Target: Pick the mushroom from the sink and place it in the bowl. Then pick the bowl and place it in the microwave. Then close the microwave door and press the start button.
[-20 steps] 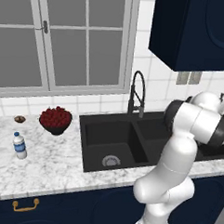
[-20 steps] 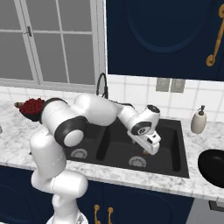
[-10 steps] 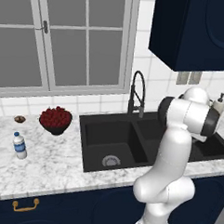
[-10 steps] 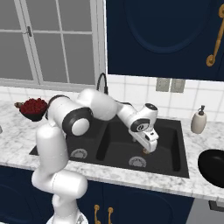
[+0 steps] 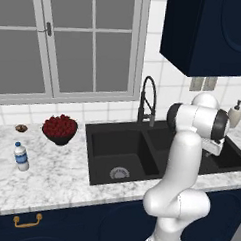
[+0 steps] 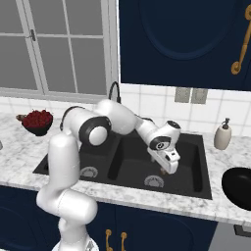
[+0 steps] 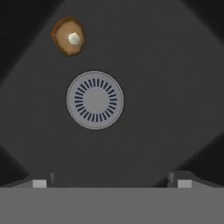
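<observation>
- A white marble counter [image 5: 64, 179] runs under a grey-paned window [image 5: 71, 40], with white wall tiles behind and navy cabinets [image 6: 181, 39] above and below.
- The sink [image 5: 106, 142] is a matte black double basin set into the counter; its black gooseneck faucet [image 5: 147, 99] stands at the back rim, at about 12 o'clock from the divider between the basins.
- In the hand view the floor of one basin lies flat and dark, with the round silver drain [image 7: 95, 100] near the middle and bare floor all round it.
- The mushroom [image 7: 68, 36] lies on that floor at about 11 o'clock from the drain, near it but apart, pale stem facing the camera.
- The gripper [image 6: 169, 166] hangs over the right basin in the right base view, jaws spread wide and holding nothing; its two tips sit at the bottom of the hand view, well apart from the mushroom.
- The bowl [image 6: 239, 188] rests on the counter to the right of the sink, at about 3 o'clock from the gripper.
- A soap dispenser [image 6: 223, 135] stands behind the sink's right corner.
- Left of the sink are a dark bowl of red fruit [image 5: 59, 129], a water bottle [image 5: 21, 156] and a small brown round item [image 5: 21, 129], all well apart from the gripper.
</observation>
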Controlling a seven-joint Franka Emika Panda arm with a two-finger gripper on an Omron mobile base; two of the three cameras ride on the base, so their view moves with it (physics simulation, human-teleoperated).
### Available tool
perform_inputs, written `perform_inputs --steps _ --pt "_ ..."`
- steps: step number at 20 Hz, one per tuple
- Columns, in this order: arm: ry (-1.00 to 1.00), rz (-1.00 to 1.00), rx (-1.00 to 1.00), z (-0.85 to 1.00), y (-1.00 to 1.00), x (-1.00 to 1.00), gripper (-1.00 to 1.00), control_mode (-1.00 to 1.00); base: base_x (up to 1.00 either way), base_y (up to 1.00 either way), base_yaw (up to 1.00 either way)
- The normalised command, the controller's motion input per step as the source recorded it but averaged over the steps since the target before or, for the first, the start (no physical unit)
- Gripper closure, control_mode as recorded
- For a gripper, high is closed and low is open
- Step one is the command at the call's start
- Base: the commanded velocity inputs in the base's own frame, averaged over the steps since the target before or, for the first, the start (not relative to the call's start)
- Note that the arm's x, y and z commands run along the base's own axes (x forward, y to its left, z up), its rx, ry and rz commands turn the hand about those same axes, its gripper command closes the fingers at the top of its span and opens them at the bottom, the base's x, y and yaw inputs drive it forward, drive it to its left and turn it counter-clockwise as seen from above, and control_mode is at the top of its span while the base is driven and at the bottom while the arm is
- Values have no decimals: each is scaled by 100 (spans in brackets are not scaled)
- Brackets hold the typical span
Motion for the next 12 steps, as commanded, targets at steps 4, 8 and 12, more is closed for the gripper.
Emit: perform_inputs --steps 4,8,12 --pt "0 0 0 -30 0 0 -100 -100 0 0 0" --pt "0 0 0 -22 0 0 -100 -100 0 0 0" --pt "0 0 1 -17 0 23 -100 -100 0 0 0"
